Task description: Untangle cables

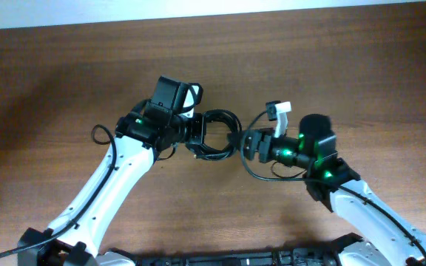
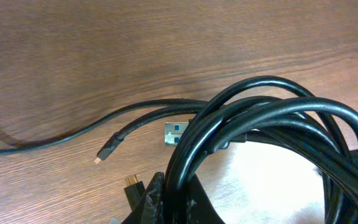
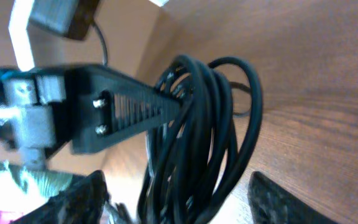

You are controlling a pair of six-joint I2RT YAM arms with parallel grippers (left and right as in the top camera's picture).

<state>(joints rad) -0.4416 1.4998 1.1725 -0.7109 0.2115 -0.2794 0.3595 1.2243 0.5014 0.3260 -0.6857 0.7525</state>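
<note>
The cables (image 1: 224, 114) are a coil of thin black cords at the table's middle, between my two arms. My left gripper (image 1: 197, 133) is shut on the coil's left side; in the left wrist view its jaws (image 2: 182, 202) pinch the cords (image 2: 278, 107). A USB plug (image 2: 174, 132) and a small plug end (image 2: 99, 158) hang above the wood beside a loose strand (image 2: 73, 134). My right gripper (image 1: 244, 144) is open at the coil's right side. In the right wrist view its fingers (image 3: 182, 202) are spread wide with the cords (image 3: 197, 137) between them, and the left gripper (image 3: 129, 109) holds the far side.
The wooden table (image 1: 65, 81) ends at a pale far edge along the top. The arms' own thicker black wires (image 1: 100, 133) loop out at the left arm and under the right wrist (image 1: 261, 174). The arm bases sit at the front edge.
</note>
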